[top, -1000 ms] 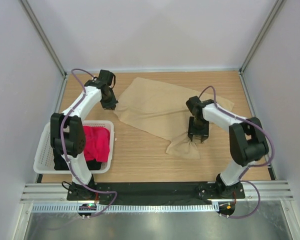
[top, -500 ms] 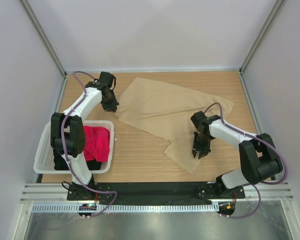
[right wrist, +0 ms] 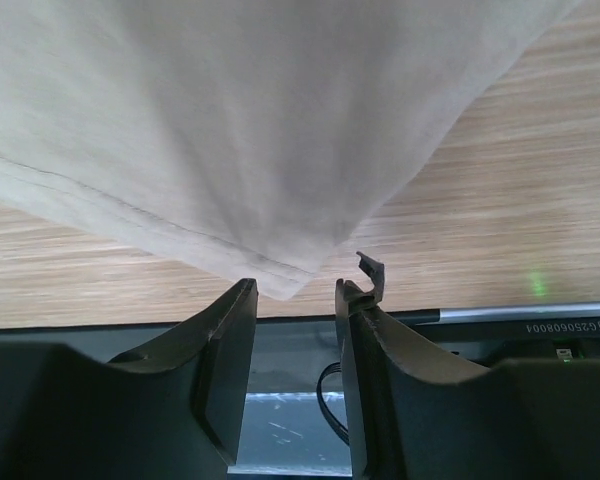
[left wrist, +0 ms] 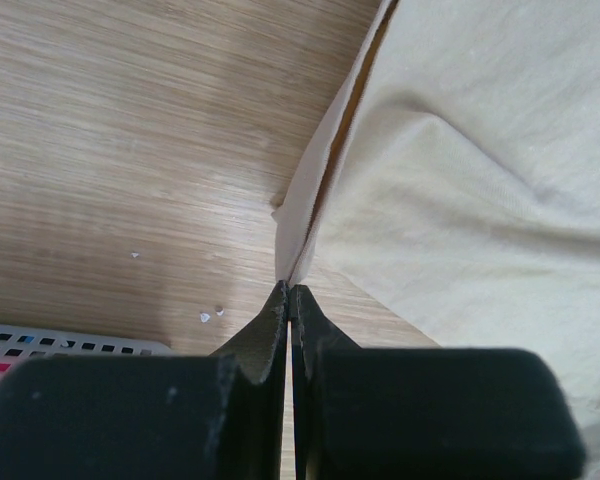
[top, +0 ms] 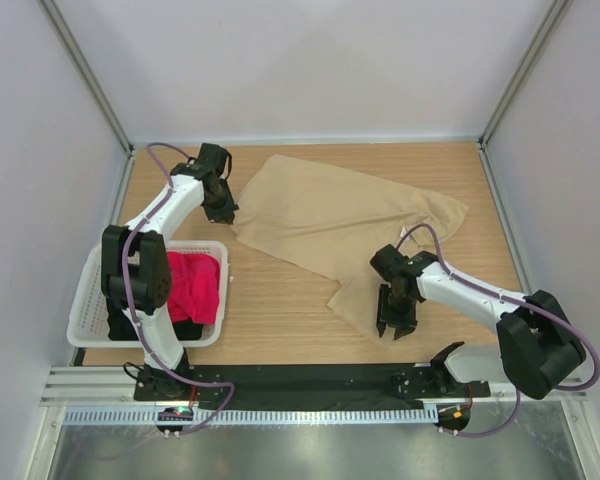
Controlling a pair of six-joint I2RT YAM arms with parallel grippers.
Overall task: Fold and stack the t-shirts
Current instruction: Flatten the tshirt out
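We have the left gripper (top: 221,208) at the left edge of the tan t-shirt (top: 325,210), far left side of the table (top: 280,310). In the left wrist view its jaws are pressed together, with the shirt's hem pinched at the tips. The right gripper (top: 395,326) sits over the shirt's near corner, close to the table's front edge. In the right wrist view we see the jaws parted and the cloth corner just ahead of the gap, nothing clamped. The tan t-shirt lies spread and wrinkled across the table's centre. The red-pink t-shirt (top: 193,285) is bunched in the white basket (top: 88,300), with the black t-shirt (top: 185,328) showing at its near side.
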